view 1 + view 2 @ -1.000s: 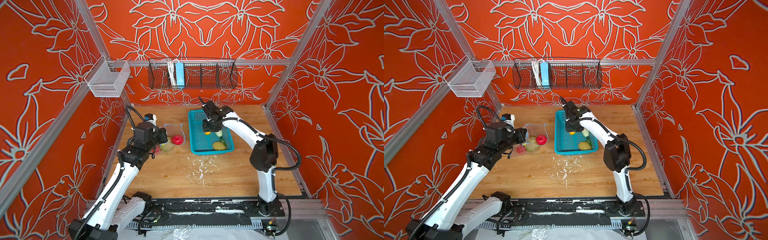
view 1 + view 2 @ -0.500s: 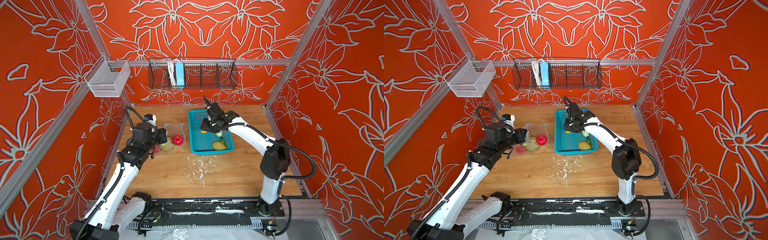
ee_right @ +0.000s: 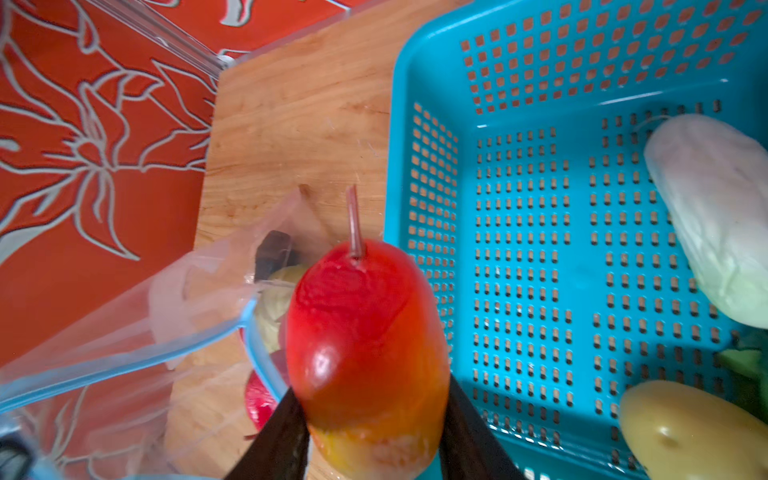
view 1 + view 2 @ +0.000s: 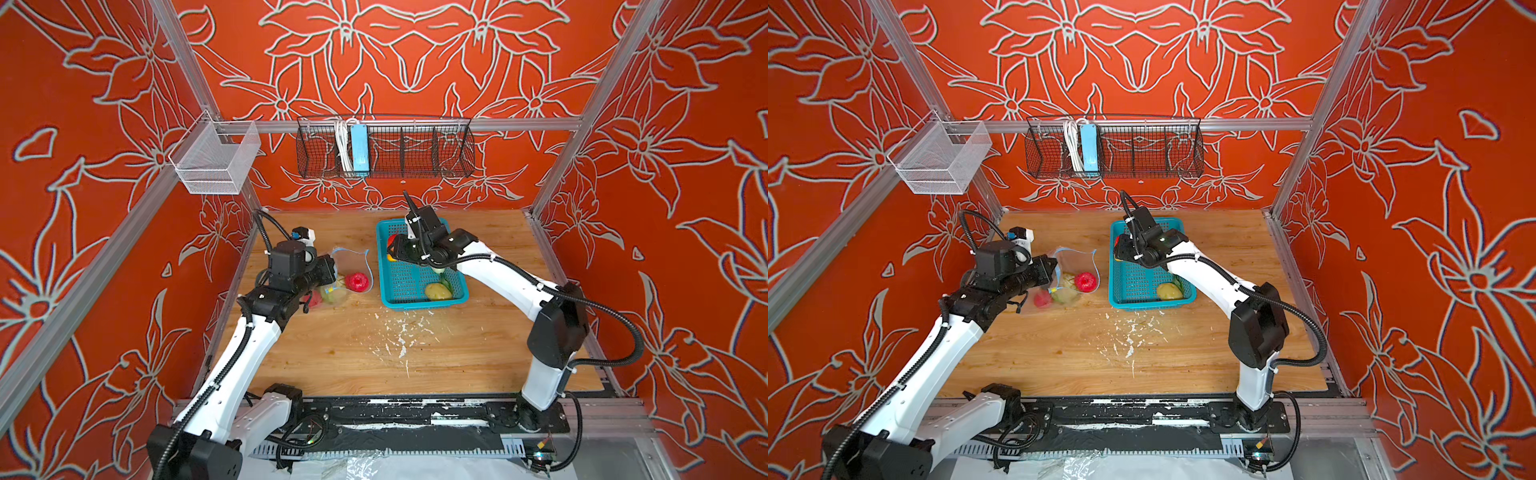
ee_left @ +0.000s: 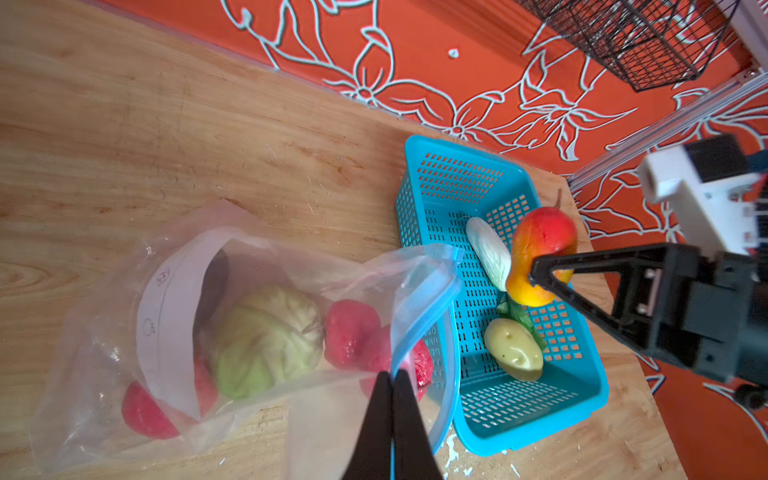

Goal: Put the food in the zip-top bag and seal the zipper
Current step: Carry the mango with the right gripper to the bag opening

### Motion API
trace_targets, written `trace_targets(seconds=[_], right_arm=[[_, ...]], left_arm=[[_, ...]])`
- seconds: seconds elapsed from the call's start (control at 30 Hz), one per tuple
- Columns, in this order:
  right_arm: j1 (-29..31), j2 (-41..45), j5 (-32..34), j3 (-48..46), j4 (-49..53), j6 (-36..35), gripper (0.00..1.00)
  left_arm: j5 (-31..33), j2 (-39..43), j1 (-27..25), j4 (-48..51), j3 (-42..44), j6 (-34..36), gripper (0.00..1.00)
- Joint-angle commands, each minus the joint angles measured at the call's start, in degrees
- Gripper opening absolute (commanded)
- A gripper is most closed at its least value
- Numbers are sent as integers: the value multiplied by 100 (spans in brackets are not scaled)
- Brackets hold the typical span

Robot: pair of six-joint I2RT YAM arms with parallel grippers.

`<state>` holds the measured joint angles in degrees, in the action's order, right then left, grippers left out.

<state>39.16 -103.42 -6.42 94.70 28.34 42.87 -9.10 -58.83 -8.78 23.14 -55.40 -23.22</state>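
Cut off by the frame edge in the right wrist view: white napa cabbage, yellow potato [image 3: 690, 432]. Partly hidden behind the white label [image 5: 164, 332] of the zip-top bag [image 5: 104, 332] and the cabbage [image 5: 266, 336]: dark avocado [image 5: 216, 282]. Blurred at its lower end: mango [image 3: 365, 332].

Red-yellow mango [image 3: 365, 332] in right gripper [image 3: 372, 415]

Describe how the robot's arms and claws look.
The left arm and right arm have white shells, black joint housings and black ribbed cable hoses fastened with white ties. The left claw and right claw are black, with thin tapering fingers.
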Motion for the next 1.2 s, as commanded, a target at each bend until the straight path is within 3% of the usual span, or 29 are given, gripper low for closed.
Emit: trace_targets(seconds=[0.0, 0.47, 1.17], right_arm=[[203, 345, 187, -107, -360, 26, 31], [915, 335, 420, 23, -717, -416, 32], [1379, -102, 174, 142, -1025, -652, 31]], left_arm=[[-100, -23, 60, 59, -164, -30, 0], [-32, -40, 65, 137, -191, -37, 0], [-96, -41, 60, 86, -151, -62, 0]])
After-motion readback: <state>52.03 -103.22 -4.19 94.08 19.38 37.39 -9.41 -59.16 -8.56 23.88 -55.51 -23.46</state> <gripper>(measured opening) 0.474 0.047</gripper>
